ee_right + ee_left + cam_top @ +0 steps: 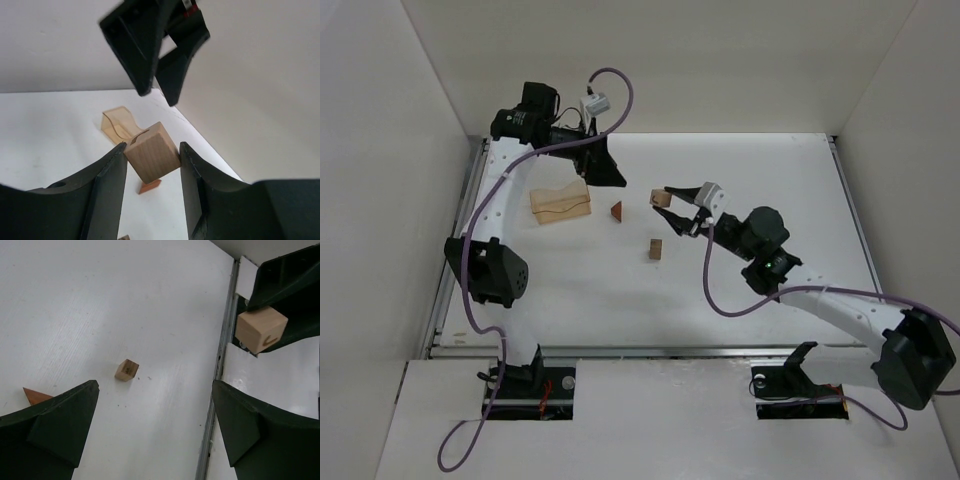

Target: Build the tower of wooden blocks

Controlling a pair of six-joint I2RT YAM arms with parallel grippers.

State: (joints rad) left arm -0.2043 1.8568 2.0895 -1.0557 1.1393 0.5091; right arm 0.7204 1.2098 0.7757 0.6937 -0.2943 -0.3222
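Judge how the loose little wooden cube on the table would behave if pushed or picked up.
The loose cube looks like solid wood, so probably rigid and light. Its flat faces suggest sliding or twisting, not rolling. The right gripper holds a similar cube by flat faces, so pinching likely works.

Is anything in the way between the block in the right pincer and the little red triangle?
Nothing visible is. The right pincer is shut on the tan block, and only bare table lies between it and the reddish triangle piece. The open left pincer hangs just beyond the triangle, not in between.
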